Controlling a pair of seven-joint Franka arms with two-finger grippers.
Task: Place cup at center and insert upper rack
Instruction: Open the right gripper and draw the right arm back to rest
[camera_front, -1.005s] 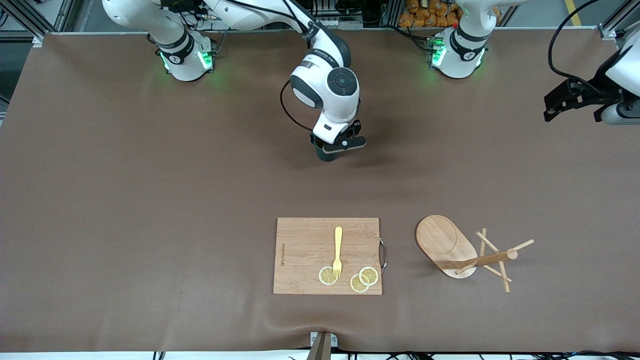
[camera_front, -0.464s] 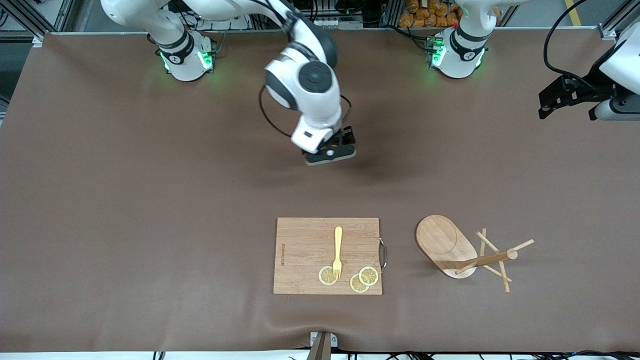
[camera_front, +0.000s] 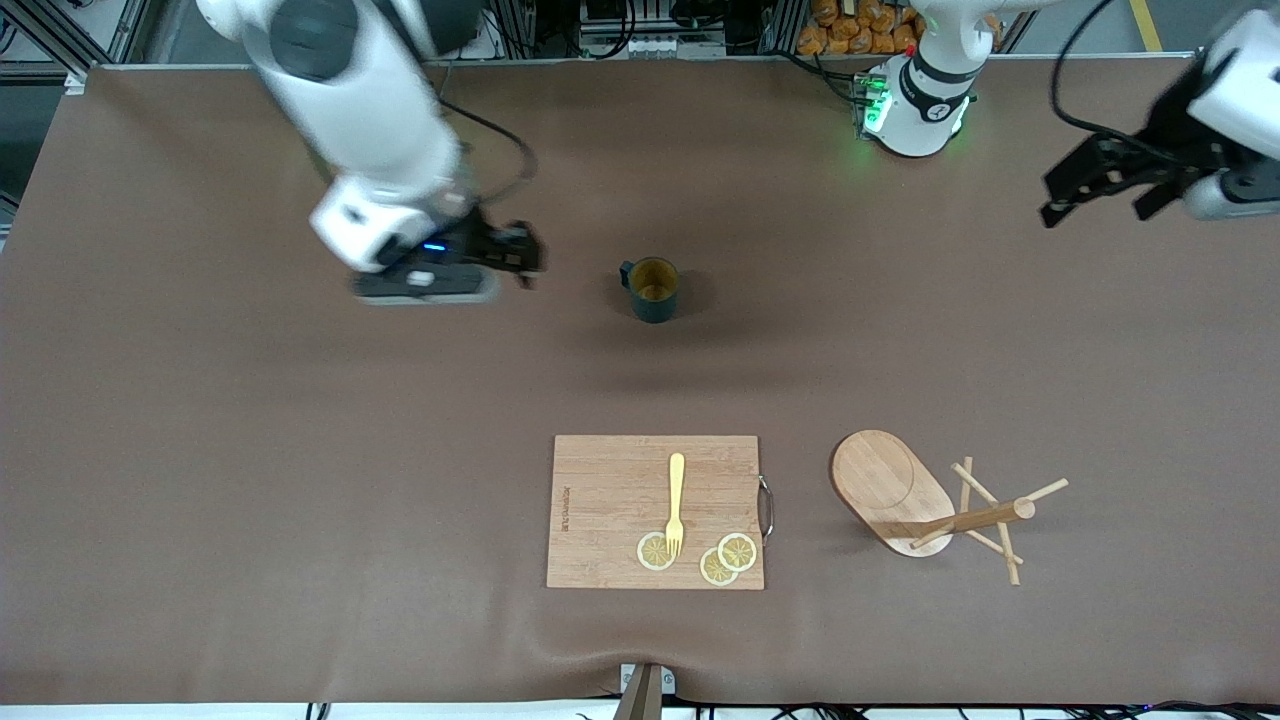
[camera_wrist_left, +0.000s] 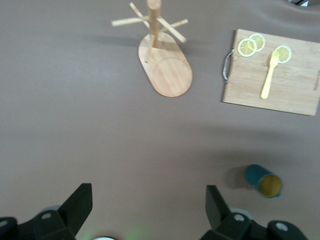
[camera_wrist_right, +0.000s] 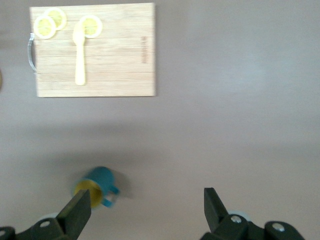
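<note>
Since the earlier frame, the right gripper (camera_front: 440, 262) has released the cup (camera_front: 655, 289) and withdrawn, jaws wide and empty, toward the frame's upper left. Cup placement at tabletop (camera_front: 200, 450) center appears complete; the upper rack (camera_front: 925, 497), at lower right, is untouched. Left gripper (camera_front: 1105, 185) waits, spread wide and empty, at upper right.

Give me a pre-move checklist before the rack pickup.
1. Cup upright at the table's middle, nothing gripping it: ok.
2. Right gripper open, up in the air, off toward the right arm's end from the cup: ok.
3. Left gripper open and empty, over bare table at the left arm's end: ok.
4. Upper rack free, nearer the front camera than the cup: ok.
5. Rack beside the cutting board, apart from it: ok.
6. Rack standing squarely on its base: ok.
</note>
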